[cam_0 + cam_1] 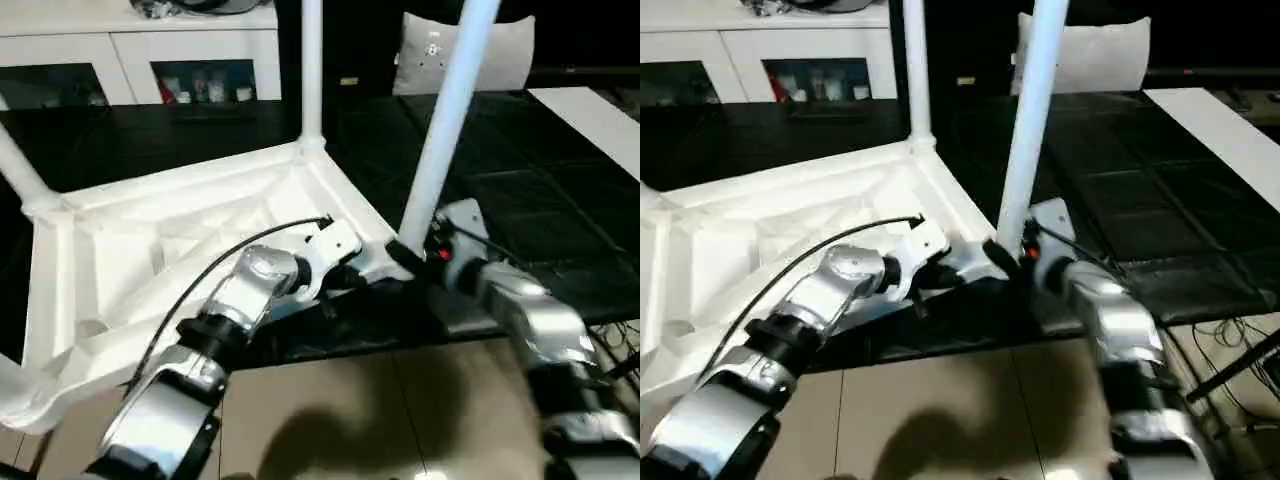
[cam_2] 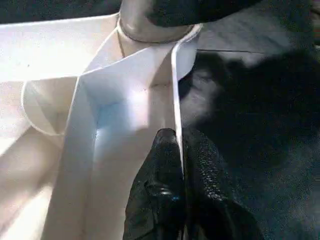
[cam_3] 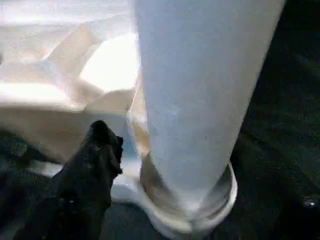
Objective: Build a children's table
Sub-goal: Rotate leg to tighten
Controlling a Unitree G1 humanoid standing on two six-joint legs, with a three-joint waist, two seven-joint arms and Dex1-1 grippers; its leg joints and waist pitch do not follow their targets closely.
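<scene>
The white tabletop (image 1: 180, 230) lies upside down on a black-covered table, ribs facing up. Legs stand in its far corner socket (image 1: 311, 70) and left corner socket (image 1: 20, 170). Another leg (image 1: 450, 110) rises tilted from the near-right corner socket (image 3: 190, 200). My left gripper (image 2: 181, 150) is shut on the tabletop's thin rim wall close to that corner, one finger on each side. At the base of the tilted leg my right gripper (image 1: 410, 250) stands open. Its visible finger (image 3: 97, 160) is a little apart from the tube, and the other finger is hidden behind the leg.
A white cabinet with glass doors (image 1: 140, 60) stands at the back left and a grey cushion (image 1: 500, 50) at the back. A white board (image 1: 600, 120) lies on the black-covered table (image 1: 520, 200) at the right. Cables (image 1: 620, 350) trail over the tiled floor (image 1: 400, 410).
</scene>
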